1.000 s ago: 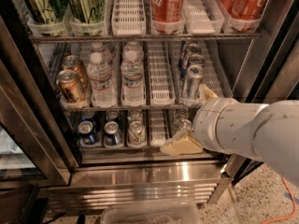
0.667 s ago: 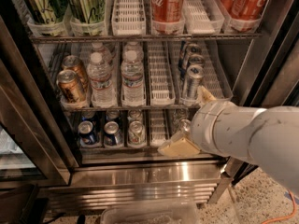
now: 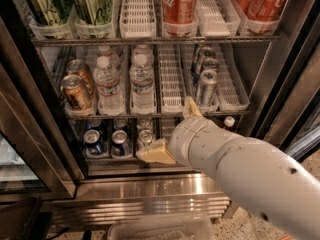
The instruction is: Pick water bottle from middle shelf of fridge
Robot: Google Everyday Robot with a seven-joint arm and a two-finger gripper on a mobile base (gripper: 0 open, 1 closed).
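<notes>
Comparing against the views of a second ago, a leftward shift of the gripper (image 3: 171, 130) is noted. It was previously set below the slim cans (image 3: 206, 86) and is now found in front of the empty lane tray (image 3: 170, 79), at the front edge of the middle shelf (image 3: 239, 113) and slightly below it. Its tan fingers (image 3: 157, 153) are seen spread wide, one raised toward the shelf rail and one lowered before the bottom tier, and nothing is held between them. The water bottle (image 3: 142, 81) is found upright at the front of its lane on the middle shelf of the fridge (image 3: 150, 186), just left of the empty tray. A second bottle (image 3: 107, 84) is recorded in the next lane leftward; neither has been displaced. The shift is judged to be an alignment toward the bottle, not yet a grasp. Further leftward and upward travel is judged necessary before closure, and contact with the neighbouring bottle is flagged as the chief risk.
</notes>
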